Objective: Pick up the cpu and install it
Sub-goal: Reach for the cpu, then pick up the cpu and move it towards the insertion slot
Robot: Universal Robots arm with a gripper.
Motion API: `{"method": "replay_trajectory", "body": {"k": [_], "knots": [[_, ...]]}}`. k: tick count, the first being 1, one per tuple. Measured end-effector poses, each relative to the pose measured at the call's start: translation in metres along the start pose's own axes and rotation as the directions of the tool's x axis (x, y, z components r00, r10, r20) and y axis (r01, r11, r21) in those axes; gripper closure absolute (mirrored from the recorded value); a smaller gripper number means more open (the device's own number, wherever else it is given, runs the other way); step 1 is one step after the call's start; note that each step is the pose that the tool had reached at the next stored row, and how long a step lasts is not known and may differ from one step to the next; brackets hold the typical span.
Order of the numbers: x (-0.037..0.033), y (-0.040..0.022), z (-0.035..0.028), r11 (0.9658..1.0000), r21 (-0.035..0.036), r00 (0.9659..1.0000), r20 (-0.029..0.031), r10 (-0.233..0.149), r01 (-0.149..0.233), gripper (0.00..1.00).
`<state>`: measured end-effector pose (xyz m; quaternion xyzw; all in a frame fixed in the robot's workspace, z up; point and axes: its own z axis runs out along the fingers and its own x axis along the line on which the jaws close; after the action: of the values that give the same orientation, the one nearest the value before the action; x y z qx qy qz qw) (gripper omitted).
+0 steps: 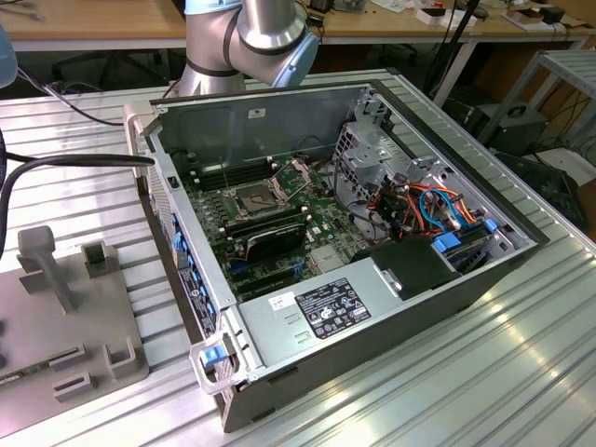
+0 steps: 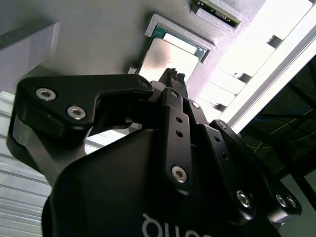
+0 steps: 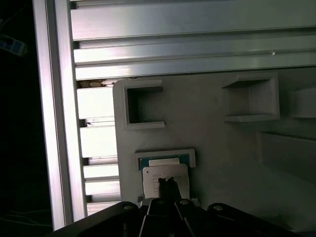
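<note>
Currently the cpu is seen as a flat grey square with a green edge, seated in a framed pocket of the grey tray. Gripper fingertips are pressed together over it.

We find the socket open from above, its metal frame swung up beside it. The walls of the case stand all round. Long black memory sticks rise just beside the socket, and cables crowd the case's edge at the exterior view's right. In the first wrist view the cpu lies in a low-rimmed pocket of the fixture plate. Above it hangs the gripper. One box holder and another stand well apart.
</note>
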<state>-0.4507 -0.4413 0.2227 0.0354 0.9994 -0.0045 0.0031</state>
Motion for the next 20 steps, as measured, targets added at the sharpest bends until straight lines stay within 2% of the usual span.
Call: {"method": "replay_trajectory", "body": {"k": [6,13,20], "knots": [[-0.0001,0.0,-0.0005,1.0,-0.0002,1.0,0.0002,0.0,0.0,0.89],[-0.0001,0.0,-0.0106,1.0,-0.0001,1.0,0.0002,0.0,0.0,0.89],[-0.0001,-0.0001,-0.0122,1.0,0.0,1.0,0.0001,0.0,0.0,0.89]]}}
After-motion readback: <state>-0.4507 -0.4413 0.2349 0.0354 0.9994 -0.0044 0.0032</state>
